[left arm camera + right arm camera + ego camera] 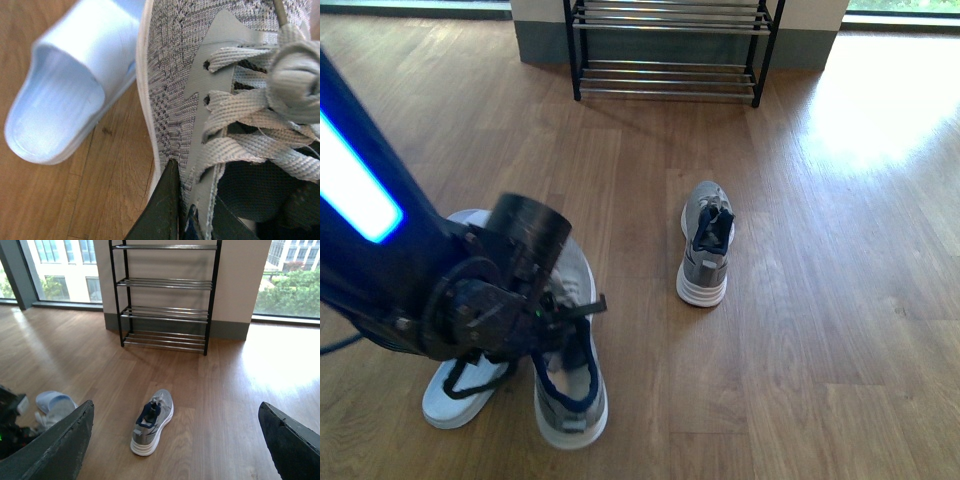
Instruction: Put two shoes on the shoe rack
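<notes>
One grey sneaker (pixel 572 405) is being lifted off the wooden floor at the near left, beside a slipper. My left gripper (pixel 558 308) is shut on the sneaker's upper. In the left wrist view the dark fingers (pixel 161 212) pinch the grey knit and eyelet strip (pixel 175 80) next to the laces. The other grey sneaker (pixel 705 245) stands alone mid-floor, toe pointing toward the shoe rack (pixel 670 60) at the far wall. My right gripper (pixel 176 410) is open above the floor, with that second sneaker (pixel 152 422) between and beyond its fingers and the rack (pixel 165 295) behind it.
A pale blue slipper (pixel 455 395) lies by the held sneaker's left side; in the left wrist view the slipper (pixel 65 100) is also visible. The rack stands against a grey-skirted wall between windows. Bare wood floor stretches between the shoes and the rack.
</notes>
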Robot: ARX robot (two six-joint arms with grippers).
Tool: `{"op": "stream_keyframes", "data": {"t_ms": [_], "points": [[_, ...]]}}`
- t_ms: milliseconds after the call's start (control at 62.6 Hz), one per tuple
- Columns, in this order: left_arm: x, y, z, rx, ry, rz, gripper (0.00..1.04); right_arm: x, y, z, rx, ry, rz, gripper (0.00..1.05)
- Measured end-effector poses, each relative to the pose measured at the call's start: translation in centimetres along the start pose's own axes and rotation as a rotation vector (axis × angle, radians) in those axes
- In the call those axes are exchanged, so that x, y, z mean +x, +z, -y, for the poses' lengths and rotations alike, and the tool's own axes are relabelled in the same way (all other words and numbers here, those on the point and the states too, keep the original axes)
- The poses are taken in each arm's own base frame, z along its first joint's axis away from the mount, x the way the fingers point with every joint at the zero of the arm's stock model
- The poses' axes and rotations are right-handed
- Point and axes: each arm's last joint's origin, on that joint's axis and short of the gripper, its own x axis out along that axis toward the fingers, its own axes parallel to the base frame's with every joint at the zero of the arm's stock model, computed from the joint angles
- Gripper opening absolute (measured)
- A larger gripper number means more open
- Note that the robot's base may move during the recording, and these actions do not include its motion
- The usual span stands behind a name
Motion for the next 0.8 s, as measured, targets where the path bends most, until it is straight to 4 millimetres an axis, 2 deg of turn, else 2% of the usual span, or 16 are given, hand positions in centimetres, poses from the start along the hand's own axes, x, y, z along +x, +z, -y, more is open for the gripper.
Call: {"op": "stream_keyframes", "data": {"t_ms": [160,304,384,560,799], "points": [[-6.7,2.3,-1.8,-0.004,-0.010,0.134,0.02,0.0,0.0,0.0,0.000,0.000,0.000,0.95],[-12.1,1.9,-4.1,0.011,0.062,0.211,0.02,0.0,0.0,0.0,0.000,0.000,0.000,0.95],[-15.9,1.3,-5.2,0.034,0.071,0.268,0.02,0.0,0.0,0.0,0.000,0.000,0.000,0.95],[-21.4,0.6,-6.0,0.049,0.034,0.372,0.02,0.0,0.0,0.0,0.000,0.000,0.000,0.95],[-27.0,0.8,-7.1,0.094,0.044,0.577,0.02,0.0,0.0,0.0,0.000,0.000,0.000,0.95]]}}
